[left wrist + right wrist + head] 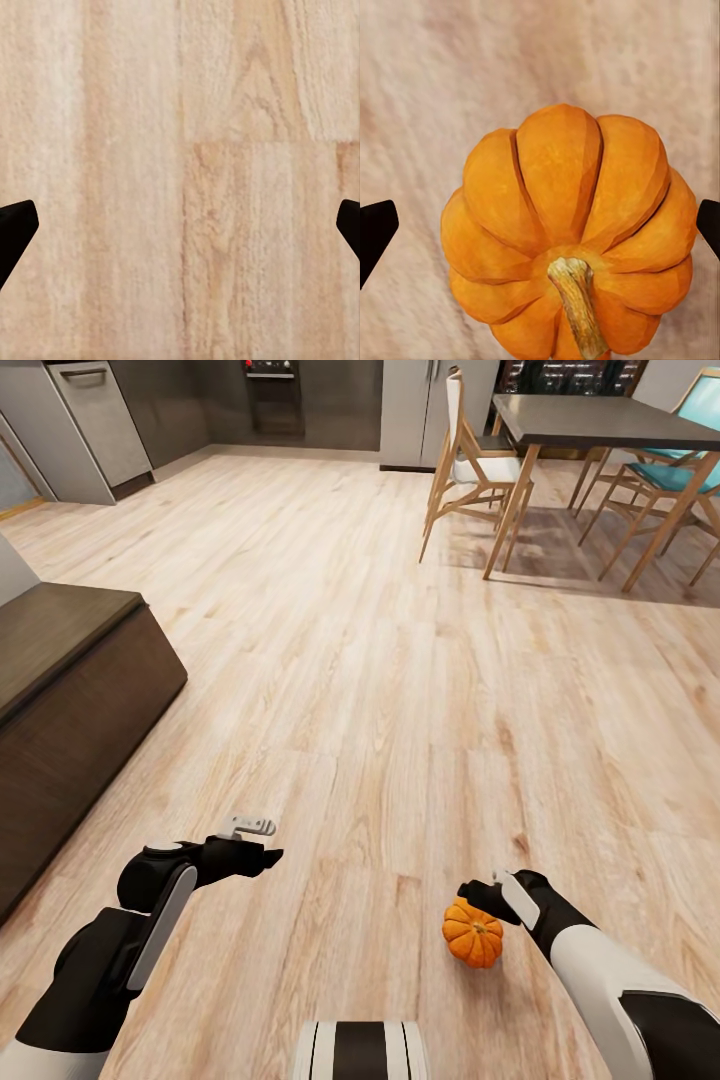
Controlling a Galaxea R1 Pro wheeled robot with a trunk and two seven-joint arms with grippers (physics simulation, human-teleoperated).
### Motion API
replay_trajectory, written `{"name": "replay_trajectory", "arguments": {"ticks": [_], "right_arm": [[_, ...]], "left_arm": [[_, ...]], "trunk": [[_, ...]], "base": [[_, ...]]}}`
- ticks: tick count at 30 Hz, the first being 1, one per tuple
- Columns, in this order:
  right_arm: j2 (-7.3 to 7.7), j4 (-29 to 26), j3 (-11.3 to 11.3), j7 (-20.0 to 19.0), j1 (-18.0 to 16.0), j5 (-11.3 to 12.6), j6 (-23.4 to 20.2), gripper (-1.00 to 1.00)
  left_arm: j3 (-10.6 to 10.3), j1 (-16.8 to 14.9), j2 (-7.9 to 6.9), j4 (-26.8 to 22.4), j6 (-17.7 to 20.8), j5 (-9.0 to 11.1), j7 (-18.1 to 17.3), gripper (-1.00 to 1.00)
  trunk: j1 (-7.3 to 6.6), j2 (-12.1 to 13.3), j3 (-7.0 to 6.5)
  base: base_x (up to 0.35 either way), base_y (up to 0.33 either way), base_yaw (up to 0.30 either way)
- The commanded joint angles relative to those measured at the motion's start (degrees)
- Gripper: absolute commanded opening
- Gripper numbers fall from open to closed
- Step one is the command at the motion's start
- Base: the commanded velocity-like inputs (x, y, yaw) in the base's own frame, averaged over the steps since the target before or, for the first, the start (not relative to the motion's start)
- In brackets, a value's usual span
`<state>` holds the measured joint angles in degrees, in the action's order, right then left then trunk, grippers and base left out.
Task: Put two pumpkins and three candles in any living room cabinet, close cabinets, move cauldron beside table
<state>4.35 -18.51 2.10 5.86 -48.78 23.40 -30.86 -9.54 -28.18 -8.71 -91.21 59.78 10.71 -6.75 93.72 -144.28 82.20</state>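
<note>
Your right claw (487,897) stands wide open above 1 pumpkin (568,240), fingertips (376,229) clear of its ribs. Closing off-centre could roll it along the floor (380,690). Your left claw (180,225) is open, holding nothing; the cabinet (60,700) lies beyond it.

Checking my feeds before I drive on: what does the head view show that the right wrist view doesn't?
Head view only: the cabinet at left, the dining table with chairs, kitchen units, the left gripper over bare floor.
Right wrist view only: the pumpkin's stem and ribs close up, between wide-apart fingertips.
Both: the pumpkin at the right gripper, and the floor.
</note>
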Motion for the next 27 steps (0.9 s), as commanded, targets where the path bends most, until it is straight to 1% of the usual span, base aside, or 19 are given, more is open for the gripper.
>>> {"name": "replay_trajectory", "arguments": {"ticks": [1, 5, 6, 9, 11, 14, 18, 27], "right_arm": [[0.02, -0.12, 0.17, 0.45, 0.00, 0.59, -0.26, 1.00], [-0.16, -0.12, 0.16, 1.23, 0.00, 0.59, -0.26, 1.00], [-0.25, -0.12, 0.15, 2.33, 0.00, 0.59, -0.26, 1.00], [-0.36, -0.17, 0.12, 4.02, 0.00, 0.59, -0.26, 1.00], [-0.42, -0.16, 0.11, 4.60, 0.00, 0.59, -0.26, 1.00], [-0.46, -0.14, 0.09, 4.97, 0.00, 0.59, -0.26, 1.00], [-0.53, -0.13, 0.04, 5.15, 0.00, 0.60, -0.27, 1.00], [-1.46, -0.12, -0.07, 5.21, 0.00, 0.59, -0.33, 1.00]], "left_arm": [[-0.04, -0.03, -0.02, -0.03, 0.22, 0.10, -0.02, 1.00], [-0.04, -0.03, -0.05, -0.05, 0.22, 0.10, -0.02, 1.00], [-0.04, -0.03, -0.06, -0.06, 0.22, 0.10, -0.02, 1.00], [-0.04, -0.03, -0.04, -0.03, 0.22, 0.10, -0.02, 1.00], [-0.04, -0.03, -0.05, -0.04, 0.22, 0.10, -0.01, 1.00], [-0.04, -0.03, -0.04, -0.04, 0.22, 0.10, -0.01, 1.00], [-0.04, -0.03, -0.05, -0.03, 0.22, 0.10, -0.01, 1.00], [-0.04, -0.03, -0.04, -0.02, 0.22, 0.10, -0.02, 1.00]], "trunk": [[-0.01, -0.02, 0.04], [-0.01, -0.02, 0.04], [-0.01, -0.02, 0.04], [-0.01, -0.02, 0.04], [-0.01, -0.02, 0.04], [-0.01, -0.02, 0.04], [0.09, -0.07, 0.92], [0.09, -0.07, 0.92]], "base": [[0.000, 0.000, 0.000], [0.000, 0.000, 0.000], [0.000, 0.000, 0.000], [0.000, 0.000, 0.000], [0.000, 0.000, 0.000], [0.000, 0.000, 0.000], [0.000, 0.000, 0.000], [0.000, 0.000, 0.000]]}}
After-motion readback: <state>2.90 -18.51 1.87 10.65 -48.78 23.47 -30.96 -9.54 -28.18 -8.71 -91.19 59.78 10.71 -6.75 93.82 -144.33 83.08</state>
